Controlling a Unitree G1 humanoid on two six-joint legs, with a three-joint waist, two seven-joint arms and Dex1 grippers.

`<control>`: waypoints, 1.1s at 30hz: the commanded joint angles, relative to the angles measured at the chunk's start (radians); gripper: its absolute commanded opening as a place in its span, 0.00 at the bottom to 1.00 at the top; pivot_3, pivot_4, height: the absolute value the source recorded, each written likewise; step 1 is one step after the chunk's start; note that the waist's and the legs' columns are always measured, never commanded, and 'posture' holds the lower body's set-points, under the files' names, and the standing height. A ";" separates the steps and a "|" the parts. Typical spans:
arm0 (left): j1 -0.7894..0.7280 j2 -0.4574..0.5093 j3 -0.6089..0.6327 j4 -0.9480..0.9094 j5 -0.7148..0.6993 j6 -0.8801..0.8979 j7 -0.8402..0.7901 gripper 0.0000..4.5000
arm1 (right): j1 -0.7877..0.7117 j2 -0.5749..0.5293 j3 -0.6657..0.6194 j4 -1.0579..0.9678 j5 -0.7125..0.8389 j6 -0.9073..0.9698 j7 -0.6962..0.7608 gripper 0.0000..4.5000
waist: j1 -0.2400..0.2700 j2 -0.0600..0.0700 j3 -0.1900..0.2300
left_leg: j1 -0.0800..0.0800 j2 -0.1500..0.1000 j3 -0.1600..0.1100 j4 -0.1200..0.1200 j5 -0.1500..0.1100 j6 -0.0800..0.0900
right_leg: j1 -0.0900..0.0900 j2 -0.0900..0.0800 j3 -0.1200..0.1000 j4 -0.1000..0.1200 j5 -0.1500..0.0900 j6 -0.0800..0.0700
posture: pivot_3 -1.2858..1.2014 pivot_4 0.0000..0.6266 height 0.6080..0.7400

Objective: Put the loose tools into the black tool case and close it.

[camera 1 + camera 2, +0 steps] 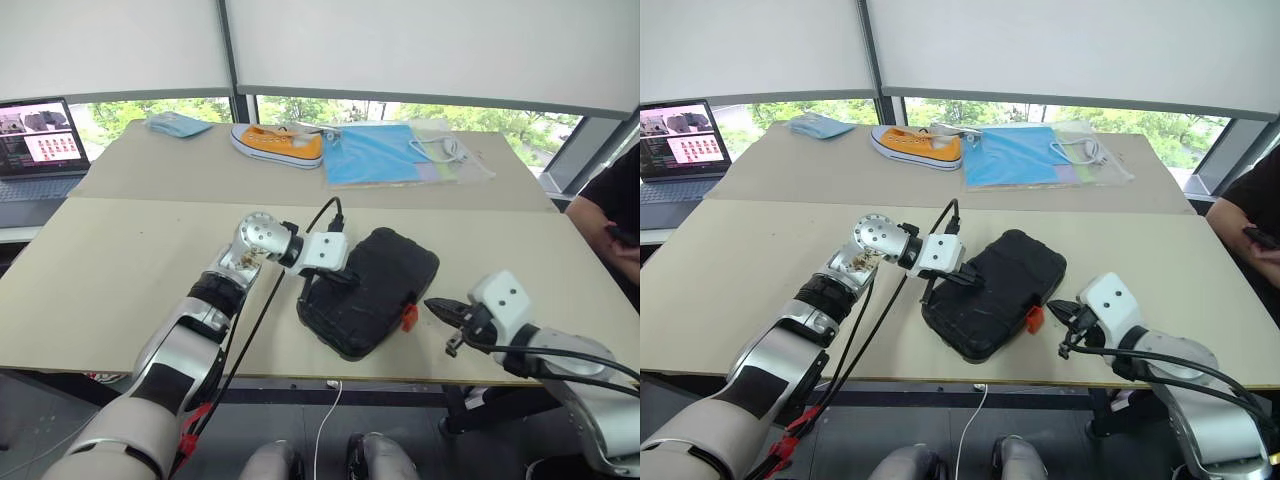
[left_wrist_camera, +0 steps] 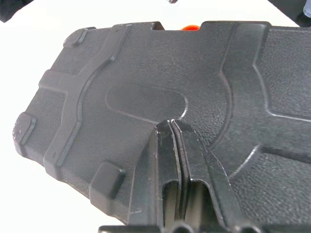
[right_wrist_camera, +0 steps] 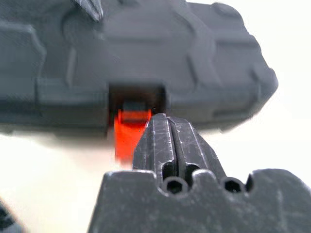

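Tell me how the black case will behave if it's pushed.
The case looks like rigid moulded plastic, so it probably won't flex. It lies flat on the table, so it would likely slide rather than tip. Its corner is near the table edge, so a push that way could drop it.

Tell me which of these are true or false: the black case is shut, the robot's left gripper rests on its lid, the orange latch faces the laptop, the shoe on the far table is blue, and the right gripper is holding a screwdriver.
1. The black moulded-plastic tool case is shut. True.
2. The left gripper rests on the case's lid. True; its fingers are pressed together against the textured top.
3. The small orange latch faces the laptop. False: it faces the right gripper, on the near side of the case.
4. The shoe on the far table is blue. False: the canvas sneaker is orange with a white sole.
5. The right gripper holds a screwdriver. False: it holds nothing, just short of the latch.
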 commanded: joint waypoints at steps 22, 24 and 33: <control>0.008 0.009 -0.027 0.043 0.057 0.021 0.004 0.00 | -0.105 0.030 0.193 0.158 -0.140 -0.105 -0.021 0.01 | 0.001 0.000 0.000 | -0.001 0.000 0.000 0.000 0.000 0.001 | -0.001 0.000 0.000 -0.001 0.000 0.000 | 0.52 0.24 0.84; 0.012 0.005 -0.028 0.040 0.056 0.020 0.006 0.00 | -0.117 0.038 0.199 0.162 -0.142 -0.100 -0.026 0.01 | 0.001 0.000 0.000 | -0.001 0.000 0.000 0.000 0.000 0.001 | -0.001 0.000 0.000 -0.001 0.000 0.000 | 0.52 0.24 0.84; 0.026 0.020 -0.086 0.061 0.150 -0.132 0.056 0.00 | -0.153 0.088 0.109 0.086 -0.069 -0.092 -0.028 0.01 | -0.001 0.000 0.000 | -0.001 0.000 0.000 0.000 0.000 0.000 | -0.001 0.000 0.000 0.000 0.000 0.000 | 0.52 0.24 0.84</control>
